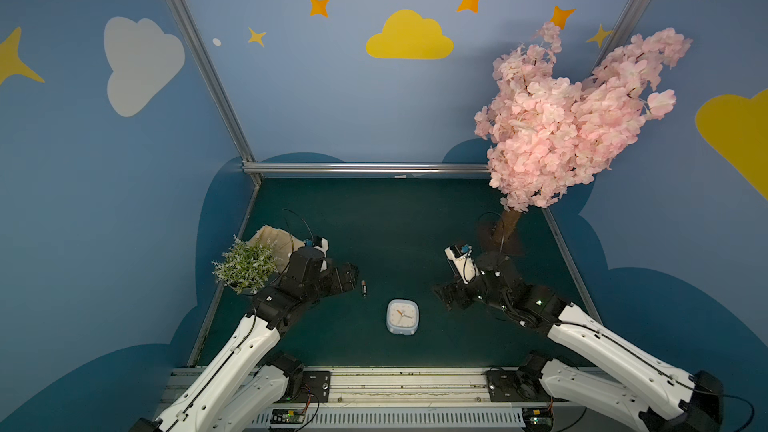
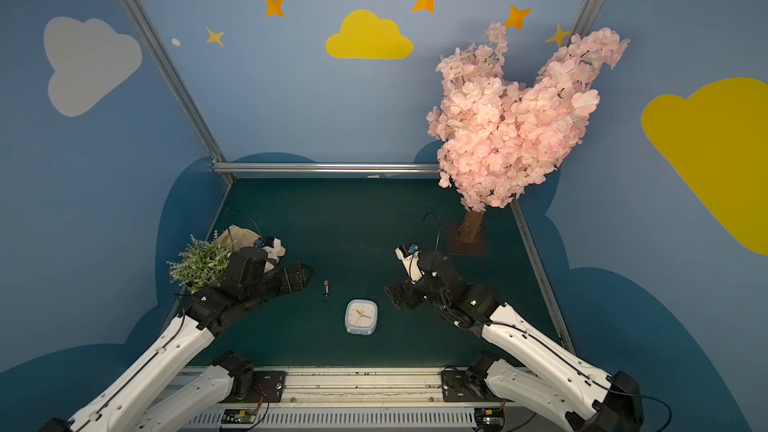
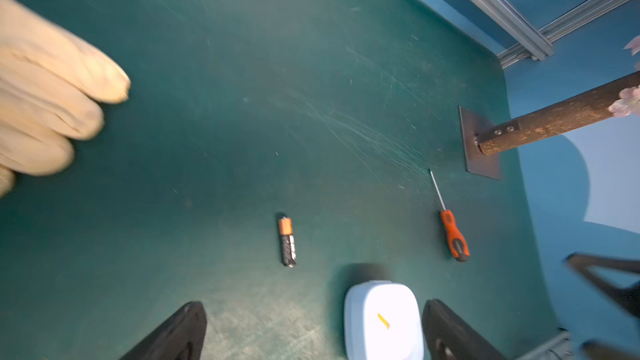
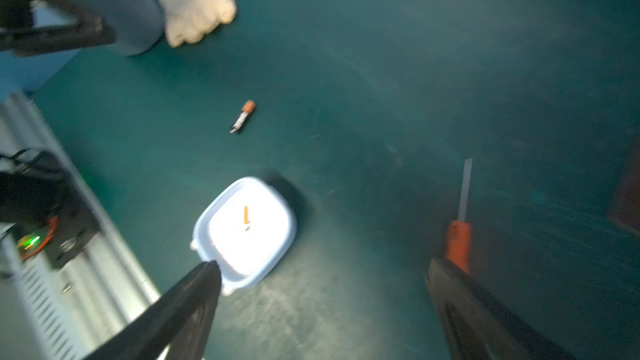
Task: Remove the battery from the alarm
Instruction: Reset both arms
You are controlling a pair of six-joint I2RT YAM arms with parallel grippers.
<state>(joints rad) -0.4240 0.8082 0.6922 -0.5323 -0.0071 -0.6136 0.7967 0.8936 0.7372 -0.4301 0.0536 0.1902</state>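
Observation:
The alarm, a pale blue rounded-square clock, lies dial up on the green mat near the front middle. It shows too in the left wrist view as the alarm and in the right wrist view as the alarm. The battery, dark with an orange end, lies loose on the mat left of the clock and apart from it. My left gripper hovers open just left of the battery. My right gripper hovers open to the right of the clock. Both hold nothing.
An orange-handled screwdriver lies under my right gripper. A beige glove and a small potted green plant stand at the left edge. The pink blossom tree's trunk rises at the back right. Metal rails border the mat.

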